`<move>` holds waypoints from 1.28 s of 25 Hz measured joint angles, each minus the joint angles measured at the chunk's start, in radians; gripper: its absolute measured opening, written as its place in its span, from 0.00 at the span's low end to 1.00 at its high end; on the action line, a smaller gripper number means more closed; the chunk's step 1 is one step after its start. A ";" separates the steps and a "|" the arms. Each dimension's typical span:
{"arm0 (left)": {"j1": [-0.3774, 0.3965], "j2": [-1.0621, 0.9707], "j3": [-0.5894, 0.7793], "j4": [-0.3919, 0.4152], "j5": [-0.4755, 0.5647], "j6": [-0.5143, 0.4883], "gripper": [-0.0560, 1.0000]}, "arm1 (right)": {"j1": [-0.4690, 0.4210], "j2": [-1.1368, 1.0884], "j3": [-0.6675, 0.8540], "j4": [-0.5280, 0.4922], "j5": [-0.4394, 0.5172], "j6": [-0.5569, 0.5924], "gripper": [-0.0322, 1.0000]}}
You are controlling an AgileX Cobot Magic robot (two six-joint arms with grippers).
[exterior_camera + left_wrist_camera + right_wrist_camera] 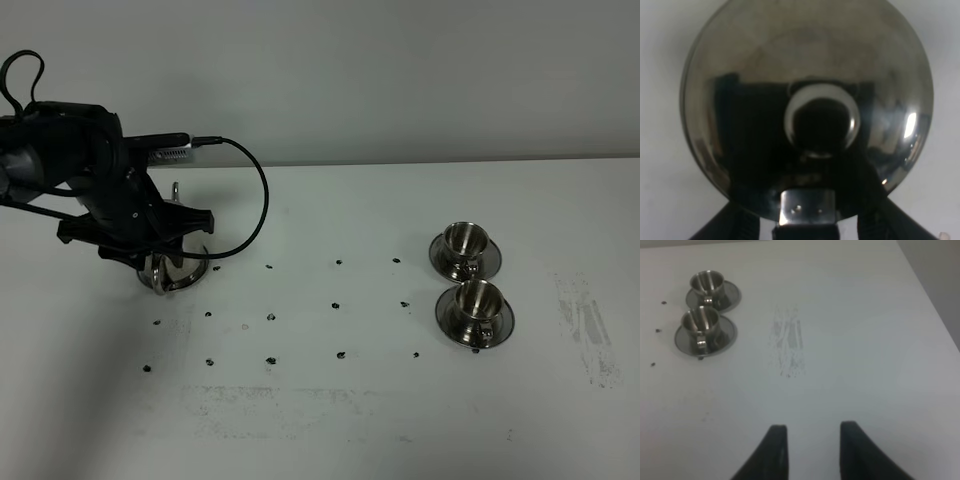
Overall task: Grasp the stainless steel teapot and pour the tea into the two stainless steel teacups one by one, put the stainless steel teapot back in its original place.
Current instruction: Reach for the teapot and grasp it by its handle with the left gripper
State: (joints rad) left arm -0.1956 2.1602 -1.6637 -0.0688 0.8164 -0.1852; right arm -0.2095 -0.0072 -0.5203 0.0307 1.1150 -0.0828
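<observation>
The left arm (pixel 90 175) stood over the teapot (pixel 805 65), which sat directly beneath the left jaws on the table. Those jaws were spread, one to each side of the handle mount (pixel 806 207), and no contact with it could be made out. The lid was on, so the tea could not be seen. Black spots (pixel 271 317) dotted the surface (pixel 330 430) to the right of the left jaws. The rear cup (pixel 462 238) and front cup (pixel 477 297) stood on their saucers, well apart from the left jaws and well ahead of the right jaws. The right jaws were spread over bare surface, holding nothing.

Risks, as judged: polished steel grips poorly, so an off-centre pinch on the handle could let the teapot swing and spill from the spout. The cups stood just beside each other, so a loose pour could splash or knock the wrong one.

No brand, label or writing was legible.
</observation>
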 joint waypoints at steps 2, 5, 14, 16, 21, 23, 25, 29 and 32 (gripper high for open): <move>0.000 0.009 -0.011 -0.001 0.006 0.000 0.49 | 0.000 0.000 0.000 0.000 0.000 0.000 0.27; 0.000 0.017 -0.018 -0.002 0.012 -0.011 0.49 | 0.000 0.000 0.000 0.000 0.000 0.000 0.27; 0.006 0.031 -0.019 -0.005 0.013 -0.026 0.49 | 0.000 0.000 0.000 0.000 0.000 0.000 0.27; 0.009 0.031 -0.019 -0.005 0.013 -0.033 0.49 | 0.000 0.000 0.000 0.000 0.000 0.000 0.27; 0.017 0.035 -0.019 -0.012 0.012 -0.060 0.43 | 0.000 0.000 0.000 0.000 0.000 0.000 0.27; 0.017 0.040 -0.020 -0.013 0.009 -0.064 0.33 | 0.000 0.000 0.000 0.000 0.000 0.000 0.27; 0.017 0.046 -0.020 -0.013 0.005 -0.056 0.24 | 0.000 0.000 0.000 0.000 0.000 0.000 0.27; 0.018 0.046 -0.020 -0.013 0.002 -0.017 0.24 | 0.000 0.000 0.000 0.000 0.000 0.000 0.27; 0.020 0.046 -0.020 -0.013 0.001 -0.004 0.24 | 0.000 0.000 0.000 0.000 0.000 0.000 0.27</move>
State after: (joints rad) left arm -0.1754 2.2067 -1.6837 -0.0822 0.8170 -0.1888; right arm -0.2095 -0.0072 -0.5203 0.0307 1.1150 -0.0828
